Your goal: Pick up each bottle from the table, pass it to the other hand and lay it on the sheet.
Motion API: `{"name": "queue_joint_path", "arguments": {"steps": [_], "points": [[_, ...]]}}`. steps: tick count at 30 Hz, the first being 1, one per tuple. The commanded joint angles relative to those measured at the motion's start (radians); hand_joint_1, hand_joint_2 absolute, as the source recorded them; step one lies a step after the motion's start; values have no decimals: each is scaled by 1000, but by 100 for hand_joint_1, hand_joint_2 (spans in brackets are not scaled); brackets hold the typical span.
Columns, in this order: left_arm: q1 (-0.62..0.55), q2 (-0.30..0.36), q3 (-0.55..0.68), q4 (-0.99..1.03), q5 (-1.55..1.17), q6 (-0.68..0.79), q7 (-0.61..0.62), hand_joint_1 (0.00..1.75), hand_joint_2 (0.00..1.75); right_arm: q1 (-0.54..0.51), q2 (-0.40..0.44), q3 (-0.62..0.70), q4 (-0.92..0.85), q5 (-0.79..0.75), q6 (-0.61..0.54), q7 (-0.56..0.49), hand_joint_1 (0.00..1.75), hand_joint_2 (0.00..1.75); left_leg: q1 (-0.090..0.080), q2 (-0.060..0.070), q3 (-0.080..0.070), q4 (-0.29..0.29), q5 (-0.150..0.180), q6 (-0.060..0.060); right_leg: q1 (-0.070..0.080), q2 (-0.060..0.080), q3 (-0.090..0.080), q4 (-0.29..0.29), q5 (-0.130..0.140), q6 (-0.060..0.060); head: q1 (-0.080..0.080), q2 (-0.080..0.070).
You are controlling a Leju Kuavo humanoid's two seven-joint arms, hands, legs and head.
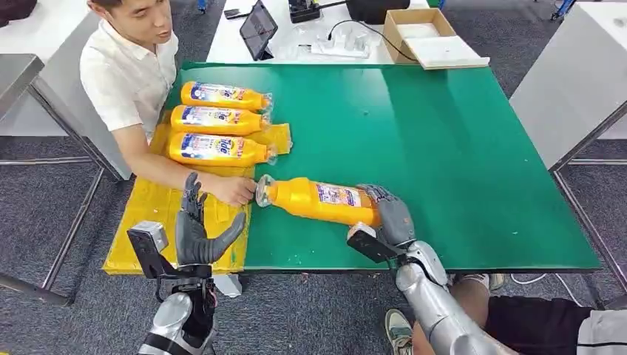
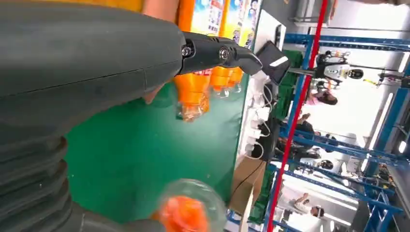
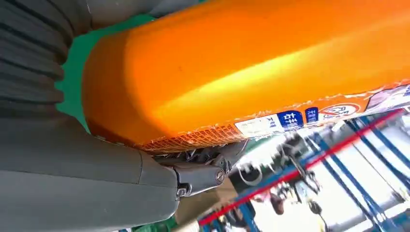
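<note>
A: Where do we have the orange plastic bottle with the clear cap and printed label (image 1: pixel 319 200)?

B: We see it low in the centre of the head view, lying on its side just above the green table mat (image 1: pixel 444 148), cap pointing to the left of the frame. Our right hand (image 1: pixel 388 213) grips its base end from the right; in the right wrist view the orange body (image 3: pixel 251 67) presses against the grey thumb, with dark fingers (image 3: pixel 212 154) wrapped under it.

A: And our left hand (image 1: pixel 196 229)?

B: It stands at the lower left of the head view, upright, fingers spread apart and holding nothing. It sits over the yellow sheet (image 1: pixel 148 222), to the left of the bottle's cap and a little below it, near but not touching.

A: Is anything at the cap?

B: A person in a white shirt (image 1: pixel 126 66) sits at the upper left of the frame, and that person's hand (image 1: pixel 233 188) rests at the cap end, between our left hand and the bottle.

A: What lies on the sheet?

B: Three orange bottles (image 1: pixel 218 122) lie side by side at the sheet's upper part, caps to the right. The left wrist view shows their necks (image 2: pixel 208 87) beyond our dark fingers, and a blurred clear cap (image 2: pixel 191 208) closer in.
</note>
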Motion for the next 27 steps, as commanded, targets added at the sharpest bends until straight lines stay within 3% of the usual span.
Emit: {"name": "queue_joint_path", "arguments": {"steps": [1,5,8,17,27], "points": [[11,39,-55,126,-85,-43,-22,0,175,135,31,15,-394,-108,-108,-75,175,175,-1,-1,4,-2,-2,-1,0,-1,4,0,-3,-2,0,0],[38,53,-107,119,-193,-92,-68,0,175,159,42,14,-446,-158,-136,-100,175,175,0,0,5,-2,-3,-2,-1,0,5,-1,-3,-2,0,0],[67,73,-150,28,-269,-134,-175,0,175,134,58,41,-419,-203,-91,-150,175,175,-1,-1,0,-1,-2,-1,-1,0,0,0,-1,-1,0,0],[80,36,-134,-13,-161,-240,-164,0,175,81,144,167,-281,-223,-2,-148,175,175,1,4,2,0,-3,-2,0,3,2,0,-2,-2,0,0],[45,-6,-124,8,-10,-219,-128,0,175,91,204,319,-120,-271,-17,-152,175,175,2,1,3,-2,-2,-2,1,1,4,-1,-2,-2,0,0]]}}
